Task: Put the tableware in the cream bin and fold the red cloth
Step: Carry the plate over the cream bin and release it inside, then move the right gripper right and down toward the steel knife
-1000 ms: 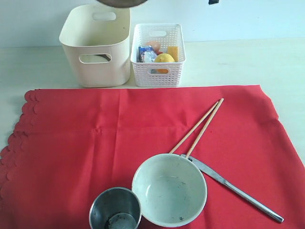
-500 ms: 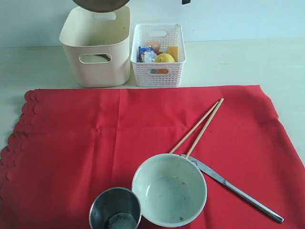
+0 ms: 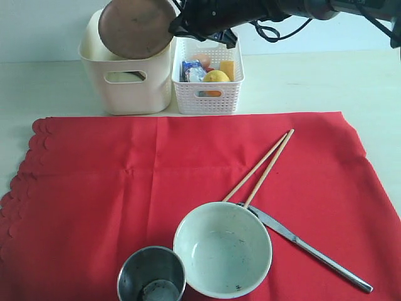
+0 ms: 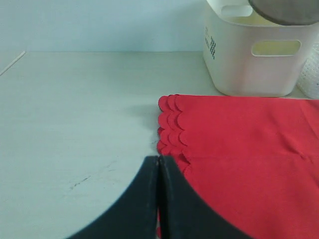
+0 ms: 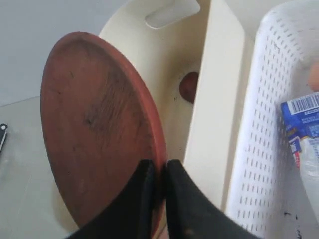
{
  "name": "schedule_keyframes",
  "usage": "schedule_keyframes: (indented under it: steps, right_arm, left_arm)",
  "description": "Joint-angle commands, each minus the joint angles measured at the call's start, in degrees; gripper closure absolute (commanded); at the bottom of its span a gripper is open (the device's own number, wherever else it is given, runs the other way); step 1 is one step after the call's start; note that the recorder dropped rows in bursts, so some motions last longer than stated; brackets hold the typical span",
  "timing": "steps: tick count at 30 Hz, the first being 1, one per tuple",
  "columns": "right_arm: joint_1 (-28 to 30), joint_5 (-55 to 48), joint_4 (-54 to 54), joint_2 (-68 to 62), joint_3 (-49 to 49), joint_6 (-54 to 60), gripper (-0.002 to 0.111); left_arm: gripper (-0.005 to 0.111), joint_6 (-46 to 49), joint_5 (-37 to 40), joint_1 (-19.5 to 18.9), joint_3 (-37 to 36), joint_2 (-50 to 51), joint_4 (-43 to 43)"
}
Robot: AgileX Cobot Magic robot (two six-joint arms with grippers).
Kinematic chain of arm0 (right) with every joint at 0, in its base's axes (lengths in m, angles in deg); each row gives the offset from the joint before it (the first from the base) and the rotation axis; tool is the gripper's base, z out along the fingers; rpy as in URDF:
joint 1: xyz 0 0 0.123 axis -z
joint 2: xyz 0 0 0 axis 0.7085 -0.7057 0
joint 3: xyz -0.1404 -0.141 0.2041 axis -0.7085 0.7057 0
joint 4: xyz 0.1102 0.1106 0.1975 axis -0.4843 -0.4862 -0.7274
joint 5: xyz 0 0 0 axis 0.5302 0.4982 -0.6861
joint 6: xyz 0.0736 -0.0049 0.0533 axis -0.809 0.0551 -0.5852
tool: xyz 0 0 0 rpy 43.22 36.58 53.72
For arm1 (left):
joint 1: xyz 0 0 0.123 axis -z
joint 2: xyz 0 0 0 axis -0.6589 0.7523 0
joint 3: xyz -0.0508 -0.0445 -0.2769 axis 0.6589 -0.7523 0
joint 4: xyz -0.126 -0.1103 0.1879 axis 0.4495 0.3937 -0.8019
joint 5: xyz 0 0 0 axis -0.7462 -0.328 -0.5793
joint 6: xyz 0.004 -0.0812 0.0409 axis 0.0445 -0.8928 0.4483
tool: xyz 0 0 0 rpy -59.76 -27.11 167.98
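A barcode shows on the blue carton (image 5: pixel 303 117) in the white basket (image 5: pixel 259 149), its digits too blurred to read. The right gripper (image 5: pixel 158 169) pinches the rim of the one brown plate (image 5: pixel 94 124), tilted over the cream bin (image 3: pixel 128 88). The left gripper (image 4: pixel 158 167) is closed on nothing beside the scalloped edge of the red cloth (image 4: pixel 239 144). On the cloth lie two chopsticks (image 3: pixel 260 166), one knife (image 3: pixel 307 251), one bowl (image 3: pixel 188 251) and one cup (image 3: pixel 135 263).

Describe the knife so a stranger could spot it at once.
Find the big red cloth. By the pale green bowl on its right side lies the steel knife. Unlike the wooden chopsticks beside it, it is grey metal.
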Motion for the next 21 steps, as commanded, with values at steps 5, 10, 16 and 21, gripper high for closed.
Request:
schedule_keyframes:
  steps: [5,10,16,21]
  right_arm:
    - [0.1,-4.0,-0.4,0.3,-0.7,0.1,0.069]
    - [0.7,-10.5,0.9,2.0,-0.7,0.1,0.069]
    - [1.0,-19.1,7.6,5.6,-0.7,0.2,0.069]
    - [1.0,-27.5,18.8,9.0,-0.7,0.0,0.069]
  left_arm:
    - [0.107,-0.3,-0.3,-0.2,-0.2,-0.4,0.0]
    - [0.107,-0.3,-0.3,-0.2,-0.2,-0.4,0.0]
    - [0.107,-0.3,-0.3,-0.2,-0.2,-0.4,0.0]
    - [0.107,-0.3,-0.3,-0.2,-0.2,-0.4,0.0]
